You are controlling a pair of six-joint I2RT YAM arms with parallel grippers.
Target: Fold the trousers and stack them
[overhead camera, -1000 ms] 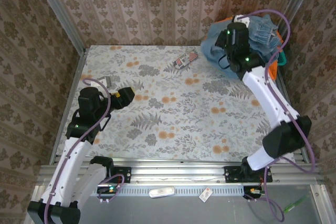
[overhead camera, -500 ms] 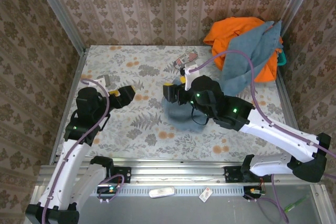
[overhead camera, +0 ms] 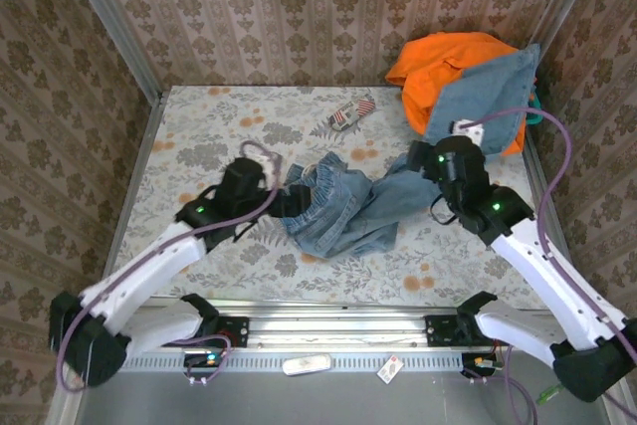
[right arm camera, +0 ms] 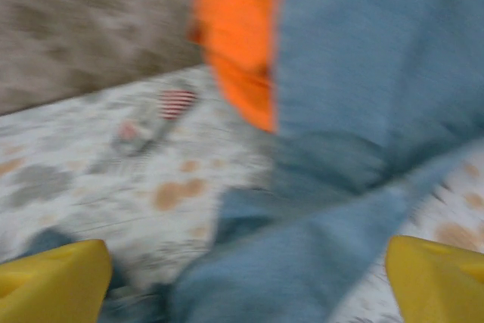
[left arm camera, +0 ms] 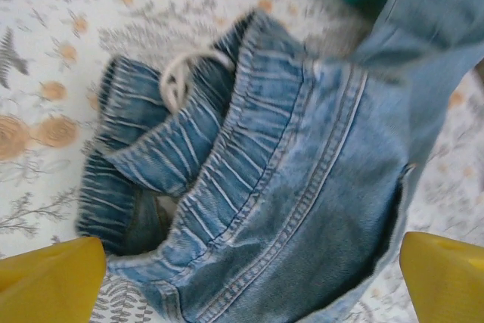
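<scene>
The trousers (overhead camera: 338,211) lie in a crumpled heap near the middle of the counter (overhead camera: 199,131). We see one leg run from that heap up and to the right, where its far end rests over the orange garment (overhead camera: 438,57) piled in the far right corner. In the left wrist view the trousers (left arm camera: 302,172) show their gathered waistband doubled over on itself, with a pale loop (left arm camera: 184,73) lying on the denim and the flowered counter (left arm camera: 45,51) bare beside it. The right wrist view is blurred, yet we can make out the trousers (right arm camera: 370,73) crossing in front of the orange garment (right arm camera: 234,51) and the counter (right arm camera: 91,179) to the left. The left hand (overhead camera: 289,202) sits at the left edge of the heap. Its yellow fingers (left arm camera: 49,281) are spread wide, with the waistband between them and nothing clamped. The right hand (overhead camera: 420,158) hangs over the stretched leg, its fingers (right arm camera: 53,277) likewise spread and released, with denim below them. A small striped thing (overhead camera: 350,113) lies on the counter towards the far wall, well apart from the heap, and we see it also from the right wrist (right arm camera: 178,101). A green thing (overhead camera: 534,111) peeps out beside the orange garment at the right edge.
</scene>
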